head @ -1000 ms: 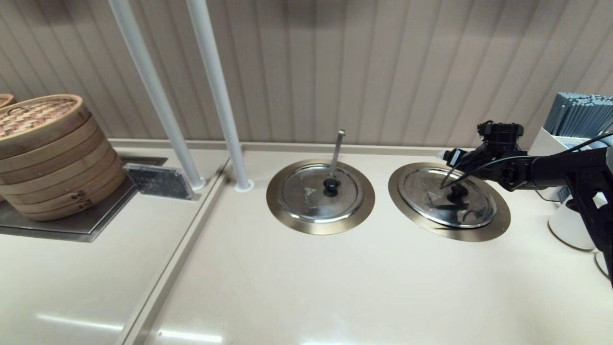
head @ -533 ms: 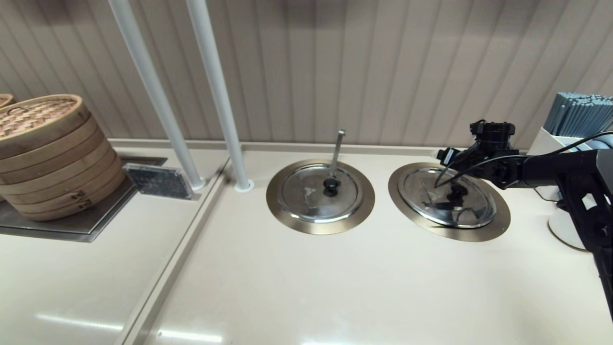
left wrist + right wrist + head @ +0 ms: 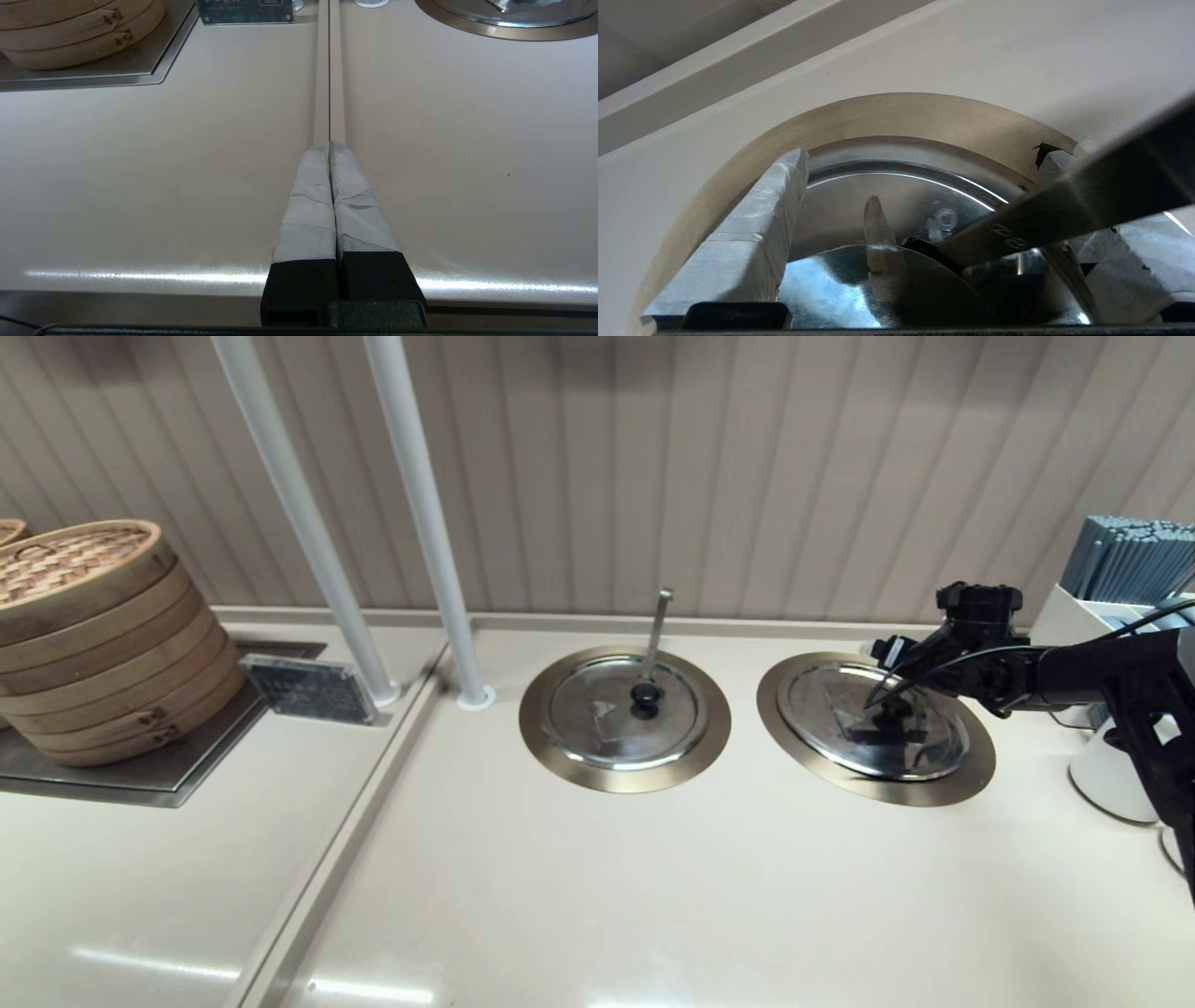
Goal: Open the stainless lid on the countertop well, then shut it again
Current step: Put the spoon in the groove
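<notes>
The right gripper (image 3: 887, 686) hovers over the stainless lid (image 3: 873, 719), fingers spread. The left gripper (image 3: 330, 149) stays parked, fingers pressed together.

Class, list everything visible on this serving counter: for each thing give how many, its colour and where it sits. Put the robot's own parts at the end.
stainless lid: 1, shiny steel with black knob, on the right-hand well
countertop well: 1, bronze rim ring, right of centre
twin lid: 1, steel with black knob, on the centre well
twin well: 1, bronze rim, centre
ladle handle: 1, grey metal, nearly upright at the twin lid
bamboo steamers: two stacks, tan, far left on a steel plate
sign: 1, dark, beside the steamers
poles: 2, white, rear left
chopstick holder: 1, white with grey sticks, far right
counter: 1, cream
left gripper: shut, above bare counter
right gripper: open, above the stainless lid
</notes>
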`<state>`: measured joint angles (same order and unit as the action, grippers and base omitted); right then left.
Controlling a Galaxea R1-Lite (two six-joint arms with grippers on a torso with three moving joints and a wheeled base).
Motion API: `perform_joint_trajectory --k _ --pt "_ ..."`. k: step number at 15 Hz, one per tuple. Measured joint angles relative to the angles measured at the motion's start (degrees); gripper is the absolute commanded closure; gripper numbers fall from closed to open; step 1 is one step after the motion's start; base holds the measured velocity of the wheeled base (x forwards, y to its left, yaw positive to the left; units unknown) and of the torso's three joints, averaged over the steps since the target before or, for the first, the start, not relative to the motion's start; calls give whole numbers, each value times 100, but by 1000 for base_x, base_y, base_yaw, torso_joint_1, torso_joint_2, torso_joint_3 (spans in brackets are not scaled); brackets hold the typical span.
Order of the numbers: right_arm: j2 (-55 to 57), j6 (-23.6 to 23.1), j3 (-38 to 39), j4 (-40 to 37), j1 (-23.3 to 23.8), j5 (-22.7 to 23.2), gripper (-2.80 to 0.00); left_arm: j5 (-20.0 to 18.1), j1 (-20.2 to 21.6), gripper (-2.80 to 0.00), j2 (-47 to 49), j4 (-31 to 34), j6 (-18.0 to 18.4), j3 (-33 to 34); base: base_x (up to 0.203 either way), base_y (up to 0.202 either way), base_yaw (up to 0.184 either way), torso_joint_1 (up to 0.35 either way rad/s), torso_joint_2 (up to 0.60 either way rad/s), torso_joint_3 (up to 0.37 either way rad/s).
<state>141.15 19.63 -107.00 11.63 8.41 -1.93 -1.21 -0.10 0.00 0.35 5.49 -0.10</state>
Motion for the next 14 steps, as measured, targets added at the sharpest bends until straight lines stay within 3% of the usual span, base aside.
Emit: perform_joint_trajectory --k 7,14 --pt "-451 3 705 24 102 15 -280 -1 0 0 0 0 2 0 0 0 0 0 0 0" --pt "-1567 -26 2067 32 65 53 -280 -2 0 0 0 -2 2 0 0 0 0 0 0 0"
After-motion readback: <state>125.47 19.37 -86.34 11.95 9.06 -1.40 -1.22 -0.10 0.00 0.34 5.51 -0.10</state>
